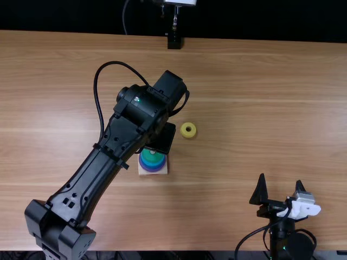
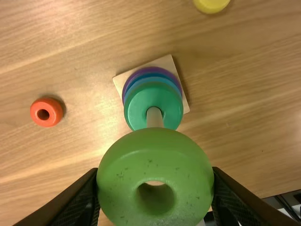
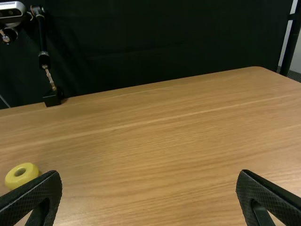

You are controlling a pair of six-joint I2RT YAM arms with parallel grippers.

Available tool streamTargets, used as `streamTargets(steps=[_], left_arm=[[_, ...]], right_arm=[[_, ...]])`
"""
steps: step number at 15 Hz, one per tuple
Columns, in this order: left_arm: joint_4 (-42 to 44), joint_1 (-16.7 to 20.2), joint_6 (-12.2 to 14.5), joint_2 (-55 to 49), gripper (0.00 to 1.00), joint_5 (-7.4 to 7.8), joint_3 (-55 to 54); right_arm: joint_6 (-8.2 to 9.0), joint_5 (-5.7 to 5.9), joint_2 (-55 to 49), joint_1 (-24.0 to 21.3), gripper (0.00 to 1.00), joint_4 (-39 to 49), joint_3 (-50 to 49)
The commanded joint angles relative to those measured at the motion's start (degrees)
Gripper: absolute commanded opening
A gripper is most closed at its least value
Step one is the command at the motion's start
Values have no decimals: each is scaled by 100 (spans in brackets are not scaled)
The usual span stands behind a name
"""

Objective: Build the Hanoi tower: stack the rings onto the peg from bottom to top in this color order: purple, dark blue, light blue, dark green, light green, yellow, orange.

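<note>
Left gripper (image 1: 162, 140), centre-left, clamps one light green ring (image 2: 155, 162); right gripper (image 1: 280, 179), lower right, gapes; apparently four stacked rings (image 2: 138, 108), two loose rings (image 2: 37, 117)

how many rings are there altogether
7: purple, dark blue, light blue and dark green on the peg; light green in the left tool; yellow and orange loose on the table. Others could be hidden.

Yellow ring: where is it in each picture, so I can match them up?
Top view: yellow ring, to the right of the ring stack and farther back.
Left wrist view: cut off by the picture's edge.
Right wrist view: beside one of the fingers.
Shared landmark: wooden table.
</note>
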Motion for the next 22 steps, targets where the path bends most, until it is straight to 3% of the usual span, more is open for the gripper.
streamTargets(steps=[1, 5, 6, 7, 8, 11, 13, 14, 15, 16, 22], left_arm=[[10, -48, -51, 69, 0, 14, -119], [179, -48, -51, 104, 0, 35, -136], [189, -48, -51, 227, 3, 109, -136], [157, -48, -51, 271, 21, 183, -136], [115, -48, -51, 271, 27, 194, -136], [115, -39, -51, 262, 23, 183, -136], [105, -30, -51, 254, 29, 183, -128], [105, -12, -51, 254, 48, 194, -136], [105, -4, -51, 245, 79, 194, -145], [84, 32, -51, 218, 100, 194, -163], [674, 295, -9, 69, 100, 183, -172]], right_arm=[[12, -10, -69, -40, 100, -60, -77], [12, -10, -69, -40, 100, -60, -77], [12, -10, -69, -40, 100, -60, -77], [12, -10, -69, -40, 100, -60, -77], [12, -10, -69, -40, 100, -60, -77], [12, -10, -69, -40, 100, -60, -86], [12, -10, -69, -40, 100, -60, -86], [12, -10, -69, -40, 100, -60, -86], [12, -10, -69, -40, 100, -60, -77], [12, -10, -69, -40, 100, -60, -77], [12, -10, -69, -40, 100, -60, -77]])
